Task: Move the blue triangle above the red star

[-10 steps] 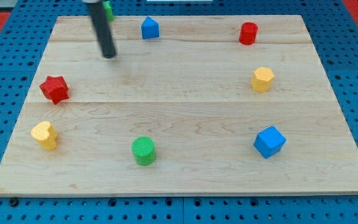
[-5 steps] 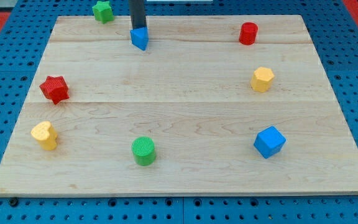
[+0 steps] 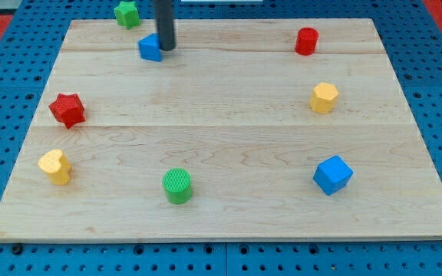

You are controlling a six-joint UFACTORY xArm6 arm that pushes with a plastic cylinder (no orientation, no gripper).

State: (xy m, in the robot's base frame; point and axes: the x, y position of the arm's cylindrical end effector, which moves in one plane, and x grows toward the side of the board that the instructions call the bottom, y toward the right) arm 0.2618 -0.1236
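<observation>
The blue triangle point(image 3: 150, 47) lies near the top of the wooden board point(image 3: 229, 138), left of centre. My tip point(image 3: 166, 48) touches its right side, the rod coming down from the view's top. The red star point(image 3: 67, 110) sits at the board's left edge, well below and to the left of the blue triangle.
A green star point(image 3: 126, 13) sits at the top edge left of the rod. A red cylinder point(image 3: 306, 41) and a yellow hexagon point(image 3: 323, 97) are at the right. A yellow heart point(image 3: 55, 165), a green cylinder point(image 3: 177, 185) and a blue cube point(image 3: 332, 174) lie along the bottom.
My tip swung right from left of the blue triangle to its far side, then round onto its right side. The blue triangle has slid left and turned. The other blocks have not moved.
</observation>
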